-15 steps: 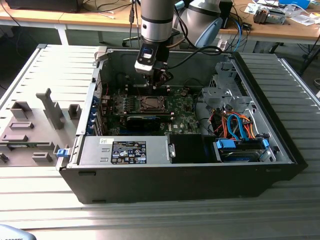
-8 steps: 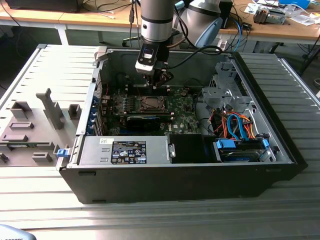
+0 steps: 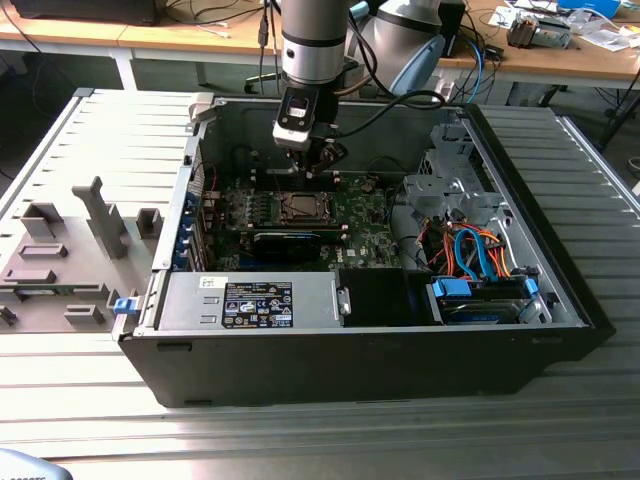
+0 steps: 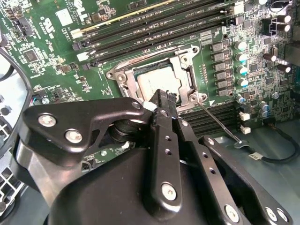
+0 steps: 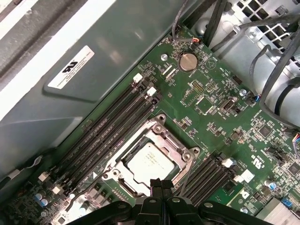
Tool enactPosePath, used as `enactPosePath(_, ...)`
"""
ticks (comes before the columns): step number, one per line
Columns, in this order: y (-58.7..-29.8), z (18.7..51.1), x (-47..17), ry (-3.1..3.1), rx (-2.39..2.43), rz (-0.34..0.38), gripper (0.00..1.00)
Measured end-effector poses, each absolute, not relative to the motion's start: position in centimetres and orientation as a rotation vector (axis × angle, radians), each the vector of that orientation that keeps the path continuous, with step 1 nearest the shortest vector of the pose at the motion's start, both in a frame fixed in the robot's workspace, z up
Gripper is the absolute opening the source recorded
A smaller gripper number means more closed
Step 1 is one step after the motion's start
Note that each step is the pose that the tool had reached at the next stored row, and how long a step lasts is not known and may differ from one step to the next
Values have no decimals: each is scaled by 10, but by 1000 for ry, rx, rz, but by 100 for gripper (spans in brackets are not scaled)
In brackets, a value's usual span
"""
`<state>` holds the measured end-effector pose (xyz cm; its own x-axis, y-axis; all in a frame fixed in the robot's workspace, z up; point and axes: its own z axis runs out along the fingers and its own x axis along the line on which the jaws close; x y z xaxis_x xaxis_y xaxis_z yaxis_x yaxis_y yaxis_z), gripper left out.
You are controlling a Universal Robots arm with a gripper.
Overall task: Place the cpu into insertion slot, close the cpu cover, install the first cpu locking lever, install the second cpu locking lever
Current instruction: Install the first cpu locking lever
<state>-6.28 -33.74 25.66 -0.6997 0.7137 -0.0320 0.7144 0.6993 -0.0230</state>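
- The cpu [image 5: 149,161] already lies seated in the insertion slot [image 5: 123,177], its pale face showing through the window of the cpu cover [image 5: 165,139], which is folded down over it.
- The gripper [image 4: 159,101] hangs at the socket's 6 o'clock edge in the second wrist view, its fingers [image 4: 164,136] pressed together and holding nothing, apparently to push rather than grasp.
- Board markings and the grey label [image 3: 257,301] are too small to read.

— What does the room look like around the setup?
— A ribbed grey metal worktop [image 3: 560,420] fills the front, lit unevenly, brightest at the left.
— And behind it?
— Wooden desks [image 3: 150,35] run along the back, strewn with cables [image 3: 215,15] and papers [image 3: 600,30]. A grey moulded tray [image 3: 70,270] sits at the exterior view's left.
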Motion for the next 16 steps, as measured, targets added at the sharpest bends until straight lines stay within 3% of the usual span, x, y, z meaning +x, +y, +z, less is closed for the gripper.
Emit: enactPosePath(16,-337,257,-63,2901,1149,-52,11)
